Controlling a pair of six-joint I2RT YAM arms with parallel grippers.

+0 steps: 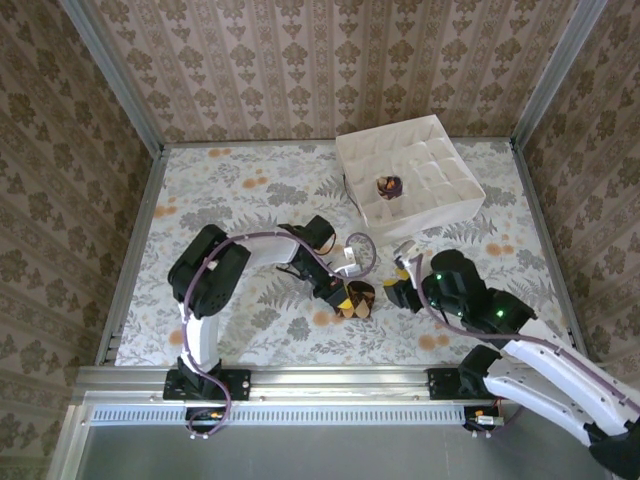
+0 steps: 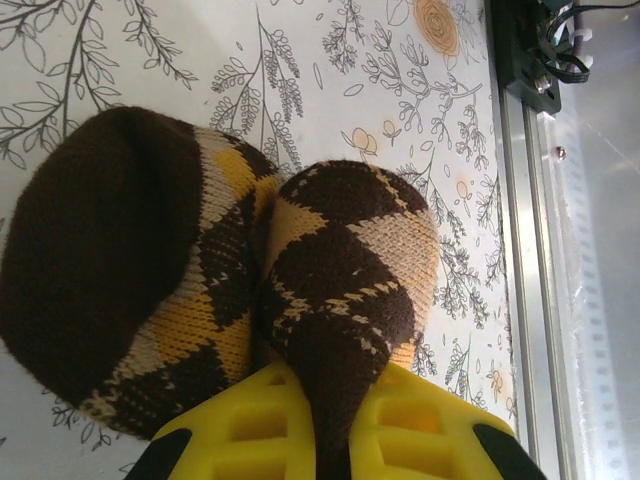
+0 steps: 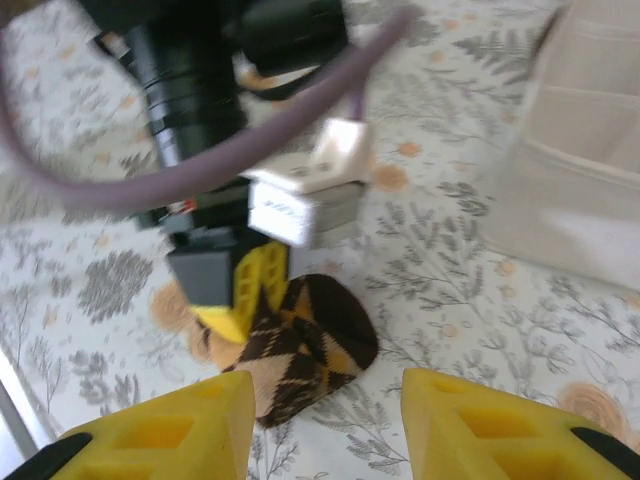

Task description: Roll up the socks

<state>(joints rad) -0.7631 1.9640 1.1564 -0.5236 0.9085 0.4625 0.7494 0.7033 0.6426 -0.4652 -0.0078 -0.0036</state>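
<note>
Left pincer (image 2: 330,432) pinches the brown sock (image 2: 250,290), half-balled on the worktop (image 1: 230,190) at lower centre of the top view, right pincer (image 3: 328,428) spread and empty just beside it: soft, light, springy knit, probably best gripped at the thick fold.

A table (image 1: 250,200) is covered by a pale cloth printed with grey leaves and orange flowers. Toward its 1 o'clock corner sits 1 white box (image 1: 430,213), open-topped and divided into a grid of small cells. Beige patterned wallpaper (image 1: 330,60) rises at 9, 12 and 3 o'clock. An aluminium rail (image 1: 330,380) runs along the 6 o'clock edge.
</note>
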